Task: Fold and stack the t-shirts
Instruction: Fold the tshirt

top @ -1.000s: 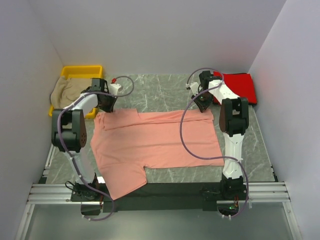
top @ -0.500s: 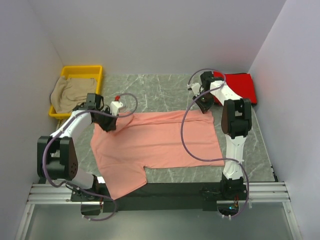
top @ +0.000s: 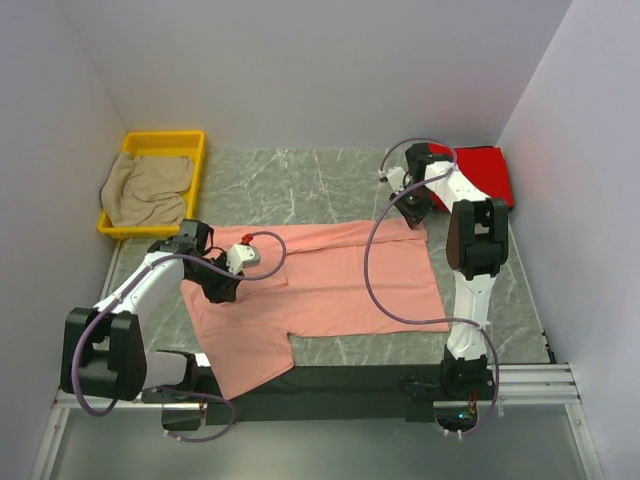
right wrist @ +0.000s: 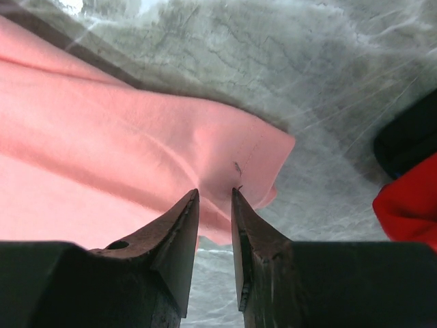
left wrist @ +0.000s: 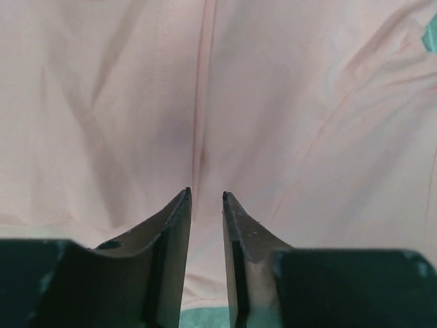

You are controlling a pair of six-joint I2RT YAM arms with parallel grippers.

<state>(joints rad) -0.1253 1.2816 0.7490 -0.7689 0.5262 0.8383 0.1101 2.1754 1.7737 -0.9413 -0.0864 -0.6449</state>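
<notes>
The salmon-pink t-shirt (top: 330,285) lies spread across the marble table. My left gripper (top: 222,283) is over its left shoulder area, part open just above the cloth; the left wrist view (left wrist: 206,195) shows a seam ridge of the pink shirt (left wrist: 287,102) running into the narrow jaws. My right gripper (top: 412,212) is part open just above the shirt's far right corner; in the right wrist view (right wrist: 215,191) the cloth (right wrist: 102,157) puckers at the tips. The bright red t-shirt (top: 480,172) lies folded at the back right. The beige-tan t-shirt (top: 148,188) lies crumpled in the bin.
A yellow plastic bin (top: 165,140) stands at the back left against the wall. White walls close in the table on three sides. The red shirt's edge (right wrist: 410,205) shows close to the right of my right gripper. Purple cables loop off both arms.
My left gripper has moved from the shirt's far left corner toward the near side, dragging cloth over the shirt. My right gripper has shifted slightly right above the far right corner.
</notes>
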